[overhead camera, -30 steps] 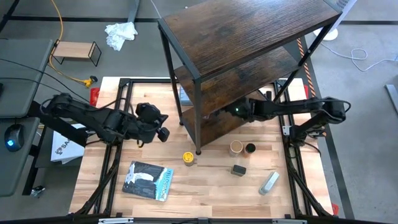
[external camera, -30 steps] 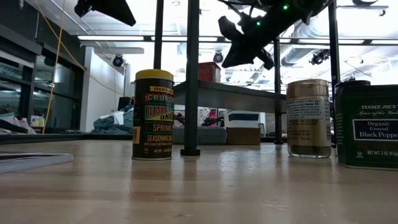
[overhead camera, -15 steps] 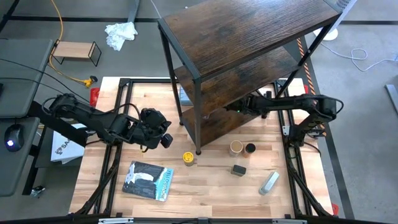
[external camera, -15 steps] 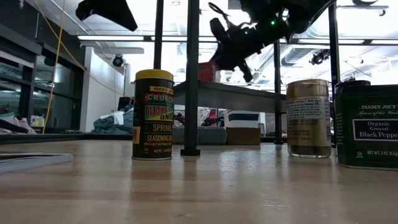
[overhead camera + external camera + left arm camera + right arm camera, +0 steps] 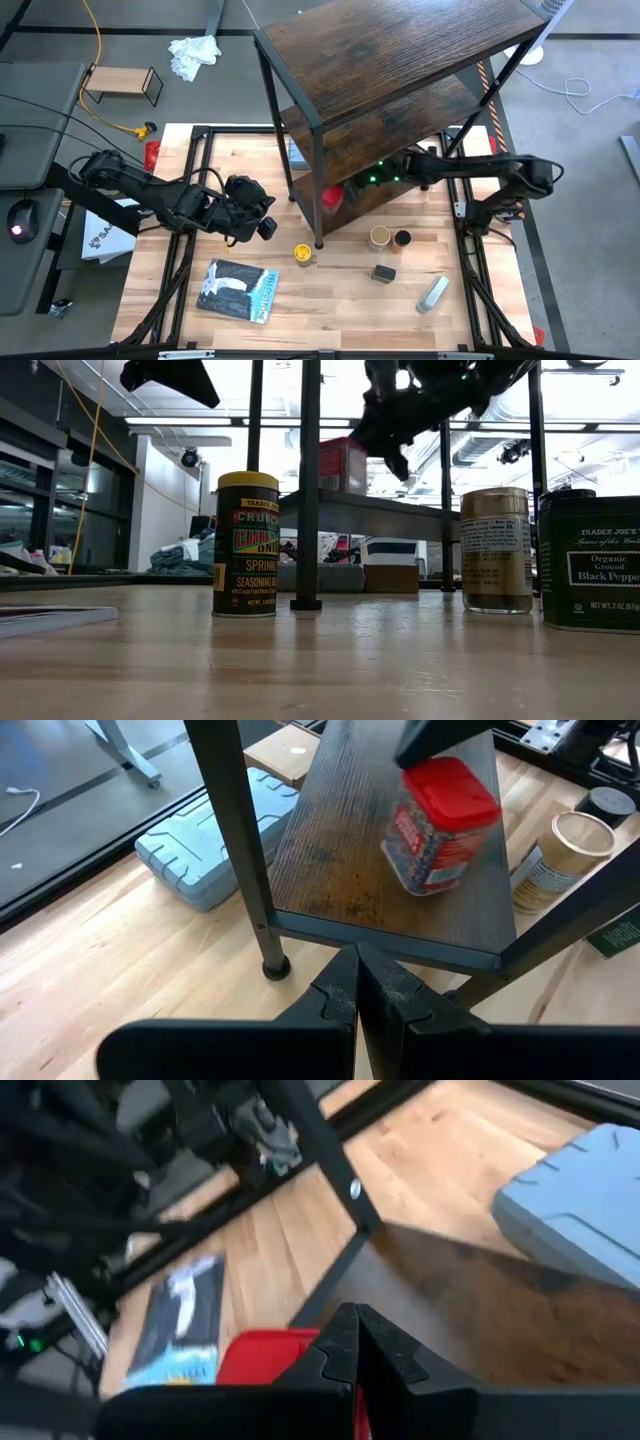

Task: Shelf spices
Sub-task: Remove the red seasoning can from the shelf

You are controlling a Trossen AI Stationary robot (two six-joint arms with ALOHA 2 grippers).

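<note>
The red spice jar (image 5: pixel 437 830) stands on the shelf's lowest board (image 5: pixel 350 870), near its left near corner (image 5: pixel 330 197). My right gripper (image 5: pixel 357 1342) reaches under the shelf (image 5: pixel 400 60) from the table's right, shut, its tips at the jar's red lid (image 5: pixel 262 1356). My left gripper (image 5: pixel 265 226) hovers shut left of the shelf's near leg (image 5: pixel 318 243), touching nothing. On the table stand the yellow-lidded jar (image 5: pixel 302 254), the tan-lidded jar (image 5: pixel 379 237), the small black one (image 5: pixel 402 238) and a dark pepper tin (image 5: pixel 383 272). My right gripper's shut fingers come slanting down from the table's right at the red jar's lid (image 5: pixel 455 782). Whether they touch the lid I cannot tell: blur and the fingers themselves hide the spot. The jar rests on the board.
A grey-white tube (image 5: pixel 432 294) lies near the table's right near corner and a blue-grey packet (image 5: pixel 238 290) at the left near side. A grey-blue case (image 5: pixel 205 855) lies on the table beyond the shelf's far left side. The shelf's black legs (image 5: pixel 306 490) stand among the jars.
My right gripper has swung at the wrist under the shelf. The red jar has slid along the lowest board toward its near left corner and now shows from above, out from under the board above it.
</note>
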